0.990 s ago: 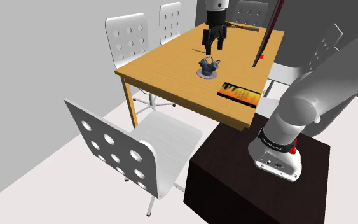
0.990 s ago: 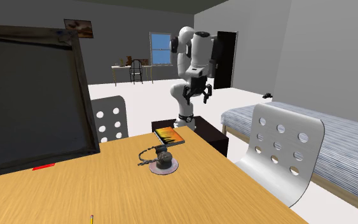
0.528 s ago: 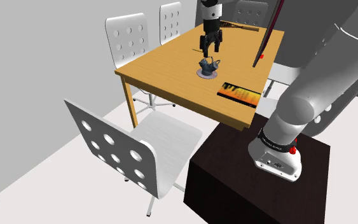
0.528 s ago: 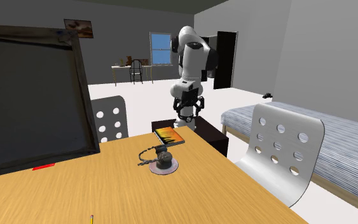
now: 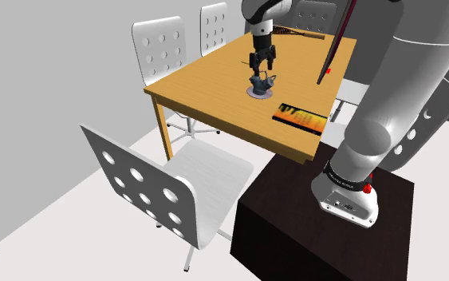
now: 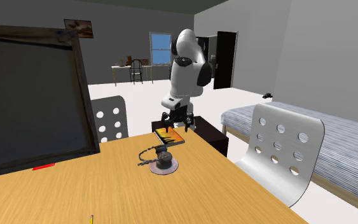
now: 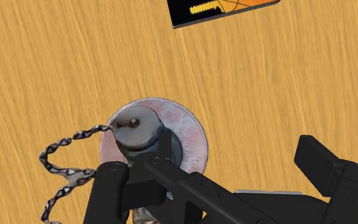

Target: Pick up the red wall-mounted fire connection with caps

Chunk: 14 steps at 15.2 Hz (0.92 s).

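Hovering open gripper close over the fitting

Reaching out from its dark stand (image 5: 294,219), the white arm holds the gripper (image 5: 262,64) pointing down over the wooden counter (image 5: 206,84), just above the fitting (image 5: 260,85); the fitting stands upright on the counter near the middle of its width, drawn dark grey on a round pale base, not red

From the wrist, the two black fingers (image 7: 110,188) stand wide apart, so the gripper is open and clasps nothing; one finger lies across the edge of the fitting's round plate (image 7: 187,130), the other is well off to the side over bare wood; a grey cap (image 7: 136,127) sits on top of the plate, and a thin chain (image 7: 60,162) runs from the cap and loops over the counter beside it; whether the finger touches the plate cannot be told

An orange and black book (image 5: 300,117) lies flat near the counter edge closest to the stand, apart from the fitting; in the second exterior view the gripper hangs over the book's side of the fitting, with the arm upright behind it

A large dark framed board (image 6: 31,102) stands on the counter at the second exterior view's left; a small red mark (image 6: 44,167) lies at its foot

White chairs with round holes in their backs stand around the counter, one (image 5: 147,184) near the stand, others (image 5: 160,41) at the far side; a bed (image 6: 311,127) with a striped cover stands at the second exterior view's right
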### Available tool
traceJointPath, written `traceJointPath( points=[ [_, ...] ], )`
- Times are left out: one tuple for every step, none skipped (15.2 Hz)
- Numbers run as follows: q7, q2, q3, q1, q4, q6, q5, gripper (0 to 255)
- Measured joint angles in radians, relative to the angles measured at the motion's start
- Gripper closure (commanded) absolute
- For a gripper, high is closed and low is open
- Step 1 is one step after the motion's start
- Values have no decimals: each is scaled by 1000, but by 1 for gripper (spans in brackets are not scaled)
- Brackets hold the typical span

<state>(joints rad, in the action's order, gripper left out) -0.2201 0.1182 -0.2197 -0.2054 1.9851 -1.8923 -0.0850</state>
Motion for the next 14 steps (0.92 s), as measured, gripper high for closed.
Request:
traceJointPath(
  points=[
    [-9,33,-7,-9,-22,-8,0,0],
    [-17,69,-12,-17,-50,-13,2,0],
    [-29,111,-19,-28,-88,-15,5,0],
    [-37,153,-23,-38,-120,-22,8,0],
    [-43,185,-28,-46,-150,-20,10,0],
    [-53,219,-32,-57,-180,-22,12,0],
    [-56,247,-34,-62,-209,-18,15,0],
    [-57,263,-34,-66,-218,-24,17,0],
    [-57,273,-34,-67,-219,-33,18,0],
    [-57,276,-34,-68,-210,-44,18,0],
    [-56,281,-34,-68,-206,-53,19,0],
    [-55,290,-33,-69,-206,-62,21,0],
    [-55,301,-32,-70,-207,-72,23,0],
    [-54,309,-31,-70,-197,-89,24,0]
  ],
)
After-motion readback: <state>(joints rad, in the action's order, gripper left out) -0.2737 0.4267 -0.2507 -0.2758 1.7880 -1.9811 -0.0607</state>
